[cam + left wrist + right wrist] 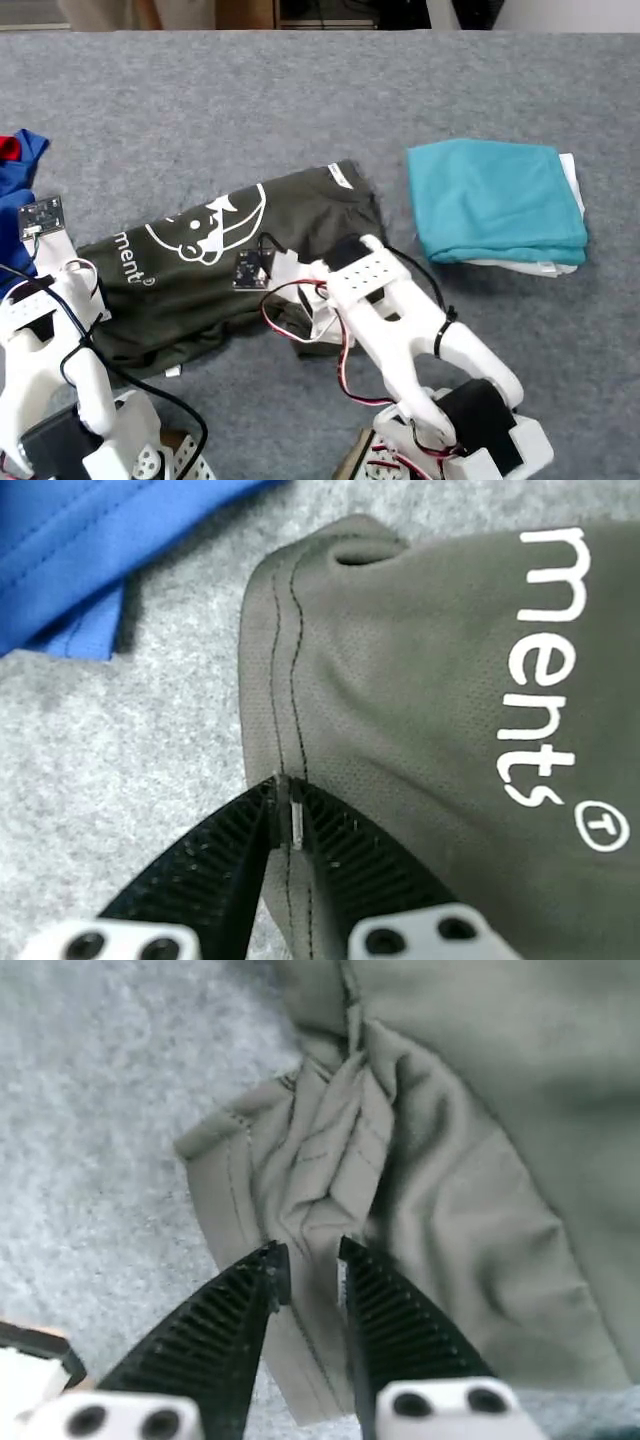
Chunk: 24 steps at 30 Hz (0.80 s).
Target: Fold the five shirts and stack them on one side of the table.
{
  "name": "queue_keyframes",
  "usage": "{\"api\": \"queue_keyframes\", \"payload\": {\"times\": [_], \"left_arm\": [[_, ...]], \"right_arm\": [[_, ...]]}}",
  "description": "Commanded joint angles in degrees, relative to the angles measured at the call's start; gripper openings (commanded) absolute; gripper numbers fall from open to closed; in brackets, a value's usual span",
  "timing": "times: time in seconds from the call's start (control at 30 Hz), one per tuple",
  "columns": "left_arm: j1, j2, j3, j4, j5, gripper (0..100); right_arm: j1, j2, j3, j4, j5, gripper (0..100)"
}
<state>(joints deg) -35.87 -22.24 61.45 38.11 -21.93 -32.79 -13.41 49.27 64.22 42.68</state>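
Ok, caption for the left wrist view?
Left claw pinching the dark shirt at its hem, blue shirt nearby.

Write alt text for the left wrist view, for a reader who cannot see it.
The left gripper, shut, pinches the stitched hem of an olive shirt with white lettering. The shirt lies on a grey table, with a blue shirt nearby, not touching it.

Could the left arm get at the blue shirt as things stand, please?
Probably not yet: the left hand is shut on the dark olive shirt, though the blue shirt lies close by.
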Motion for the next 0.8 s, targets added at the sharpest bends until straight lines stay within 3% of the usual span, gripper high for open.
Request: {"api": "queue_keyframes", "payload": {"times": [0.0, 0.37, 0.77], "left_arm": [[0.4, -1.4, -0.5, -0.8, -0.2, 2], [0.4, -1.4, -0.5, -0.8, -0.2, 2], [0.4, -1.4, -0.5, -0.8, -0.2, 2]], "right_arm": [[-0.7, 2.4, 0.2, -1.0, -0.4, 10.6], [1.1, 8.9, -1.4, -4.3, 0.4, 10.6], [1.2, 1.2, -4.7, 5.2, 1.8, 10.6]]}}
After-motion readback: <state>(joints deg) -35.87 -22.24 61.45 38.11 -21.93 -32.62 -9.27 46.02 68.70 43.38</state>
